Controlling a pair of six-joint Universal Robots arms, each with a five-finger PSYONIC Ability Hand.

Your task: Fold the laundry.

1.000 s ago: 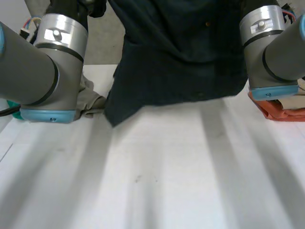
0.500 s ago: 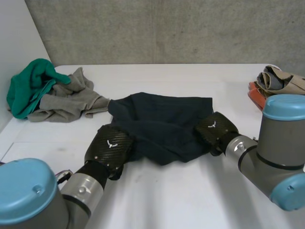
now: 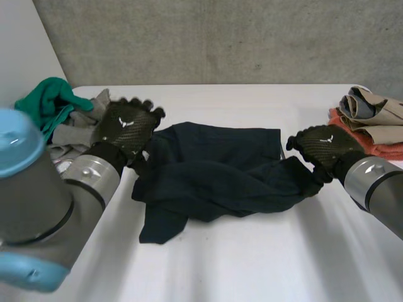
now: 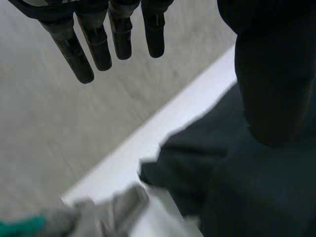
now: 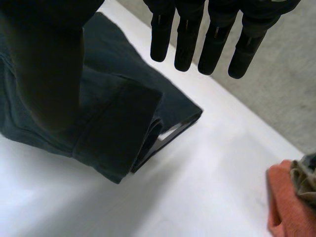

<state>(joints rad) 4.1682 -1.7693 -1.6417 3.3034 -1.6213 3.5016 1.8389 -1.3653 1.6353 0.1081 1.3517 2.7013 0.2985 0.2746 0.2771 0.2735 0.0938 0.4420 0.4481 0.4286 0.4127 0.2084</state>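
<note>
The dark garment (image 3: 214, 179) lies rumpled mid-table (image 3: 252, 264), between the two hands. The left robot hand (image 3: 126, 126) is at its left edge and the right robot hand (image 3: 324, 146) at its right end. Both have fingers (image 4: 98, 44) straight, holding nothing (a green-and-grey heap (image 3: 63, 119) lies far left, an orange-and-tan stack (image 3: 368, 116) far right).

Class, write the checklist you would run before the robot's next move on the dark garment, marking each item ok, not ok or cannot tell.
1. Dark garment lying flat: not ok, crumpled.
2. Left hand open, at the garment's left edge: ok.
3. Right hand open, at its right end: ok.
4. Garment apart from the folded stack: ok.
5. Garment apart from the grey and green pile: cannot tell.
</note>
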